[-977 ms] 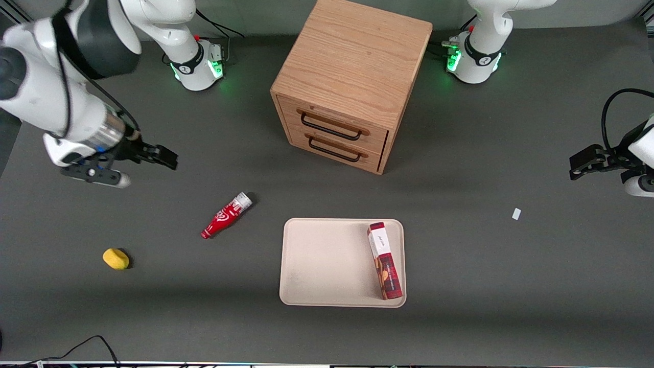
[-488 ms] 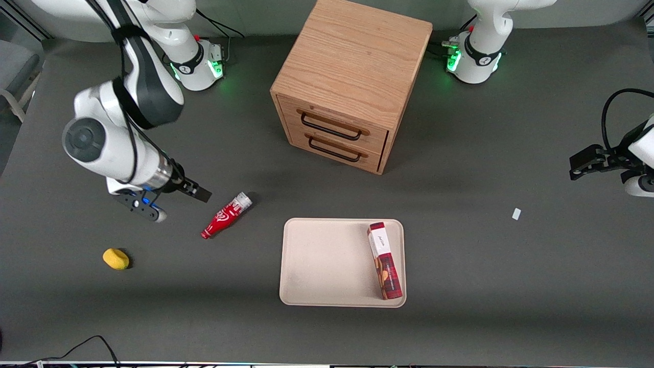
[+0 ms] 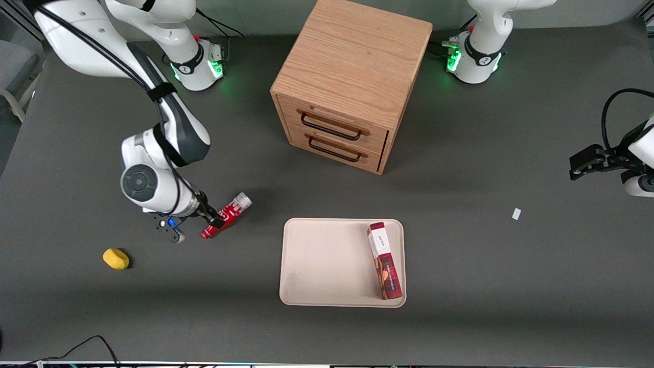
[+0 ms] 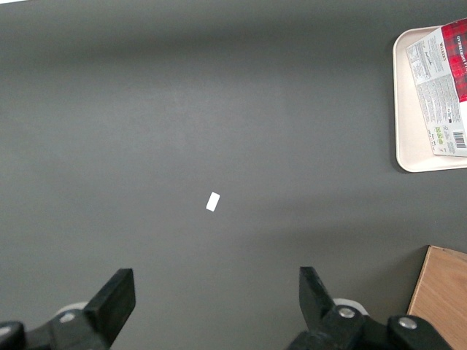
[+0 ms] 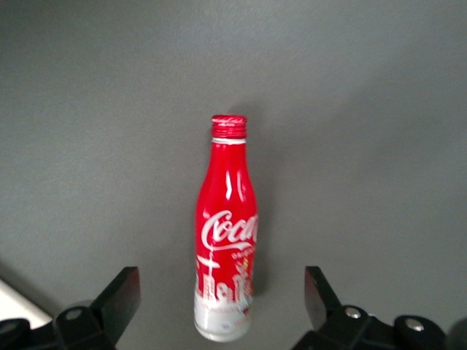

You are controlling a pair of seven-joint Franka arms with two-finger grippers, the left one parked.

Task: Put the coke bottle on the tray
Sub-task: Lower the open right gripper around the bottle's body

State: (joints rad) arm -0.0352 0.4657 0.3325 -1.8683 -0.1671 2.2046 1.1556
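Note:
The coke bottle (image 3: 233, 208) lies on its side on the dark table, beside the tray (image 3: 327, 260) toward the working arm's end. It is red with white script and a silvery wide end. My right gripper (image 3: 210, 221) is low over the bottle's neck half. In the right wrist view the bottle (image 5: 226, 226) lies between the open fingers of the gripper (image 5: 221, 286), with a gap on each side of its silvery end. The beige tray also shows in the left wrist view (image 4: 408, 109).
A red-and-white biscuit box (image 3: 384, 260) lies in the tray along its edge toward the parked arm. A wooden two-drawer cabinet (image 3: 352, 76) stands farther from the front camera than the tray. A yellow lump (image 3: 116, 258) and a white scrap (image 3: 516, 213) lie on the table.
My right gripper has swung from the working arm's end of the table toward the tray and come down over the bottle. The bottle has not moved.

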